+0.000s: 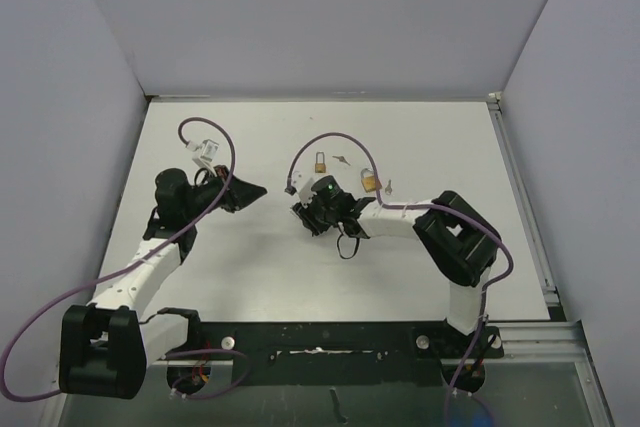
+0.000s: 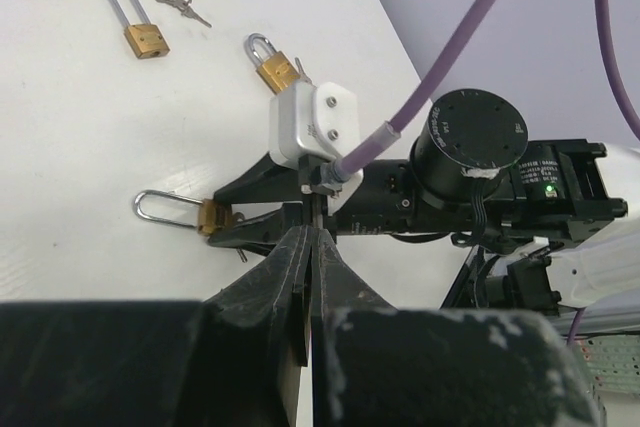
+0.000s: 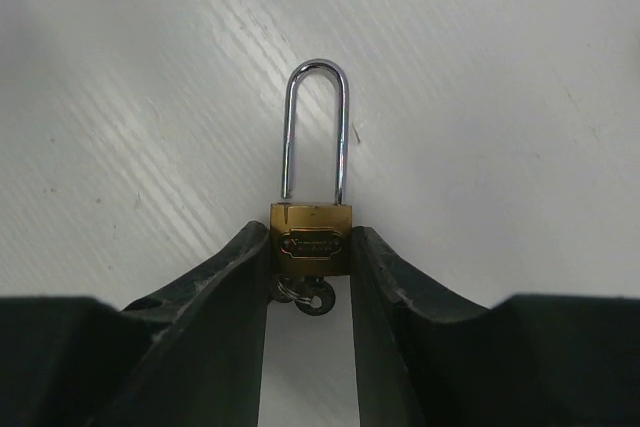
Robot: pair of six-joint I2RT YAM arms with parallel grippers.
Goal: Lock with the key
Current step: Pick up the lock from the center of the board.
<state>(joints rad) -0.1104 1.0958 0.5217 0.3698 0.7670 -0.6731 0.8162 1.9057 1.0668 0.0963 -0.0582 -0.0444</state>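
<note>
A brass padlock (image 3: 310, 240) with a long steel shackle (image 3: 316, 117) lies on the white table. The shackle's left leg stands just clear of the body. A key (image 3: 312, 298) sticks out of the lock's underside, between the fingers. My right gripper (image 3: 310, 247) is shut on the padlock body, one finger against each side. In the left wrist view the same padlock (image 2: 210, 217) sits at the tips of the right gripper (image 2: 228, 215). My left gripper (image 2: 312, 235) is shut with nothing in it, a short way from the right wrist.
Two more brass padlocks (image 1: 320, 162) (image 1: 369, 180) lie further back on the table, each with a small loose key (image 1: 342, 159) (image 1: 389, 186) beside it. Purple cables loop over both arms. Grey walls close in the table on three sides.
</note>
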